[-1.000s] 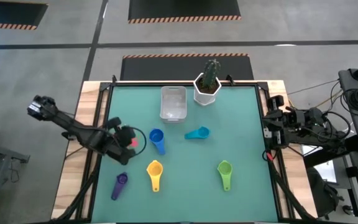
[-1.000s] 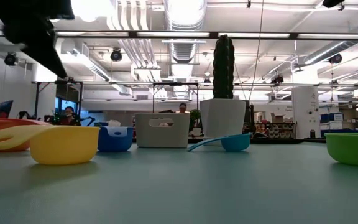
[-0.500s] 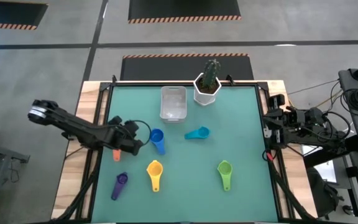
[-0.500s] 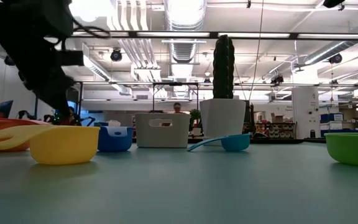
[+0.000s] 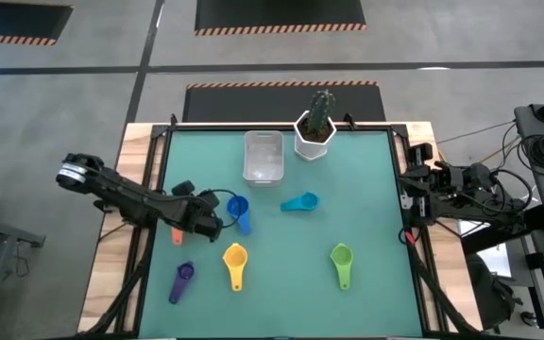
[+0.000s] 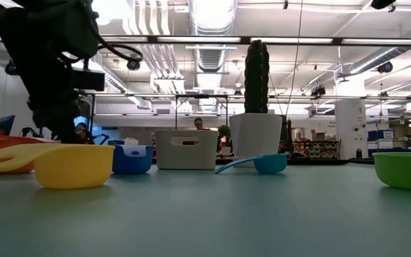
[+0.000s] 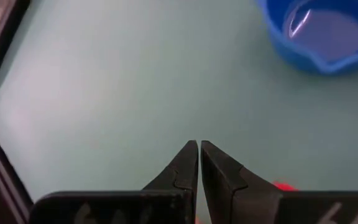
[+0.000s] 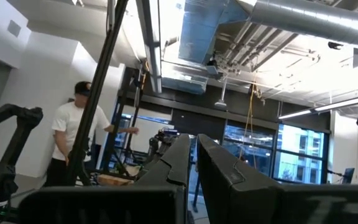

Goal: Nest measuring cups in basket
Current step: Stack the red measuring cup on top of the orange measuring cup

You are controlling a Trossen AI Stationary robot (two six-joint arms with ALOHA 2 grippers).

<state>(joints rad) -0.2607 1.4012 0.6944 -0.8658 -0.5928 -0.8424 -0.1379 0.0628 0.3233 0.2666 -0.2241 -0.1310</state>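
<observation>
Since a second ago the left gripper [image 5: 213, 225] has come down toward the surface, fingers pressed together, empty, just left of the blue cup [image 5: 238, 209]. The basket [image 5: 263, 157] sits upper centre. The right gripper [image 5: 406, 194], narrow, waits at the right edge.

Cups [image 5: 236, 262], basket [image 5: 263, 157], pot [image 5: 314, 139] on table [image 5: 366, 203]

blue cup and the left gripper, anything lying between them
Nothing. In the left wrist view only bare teal mat separates the shut left gripper from the blue cup; the high view shows the same.
</observation>
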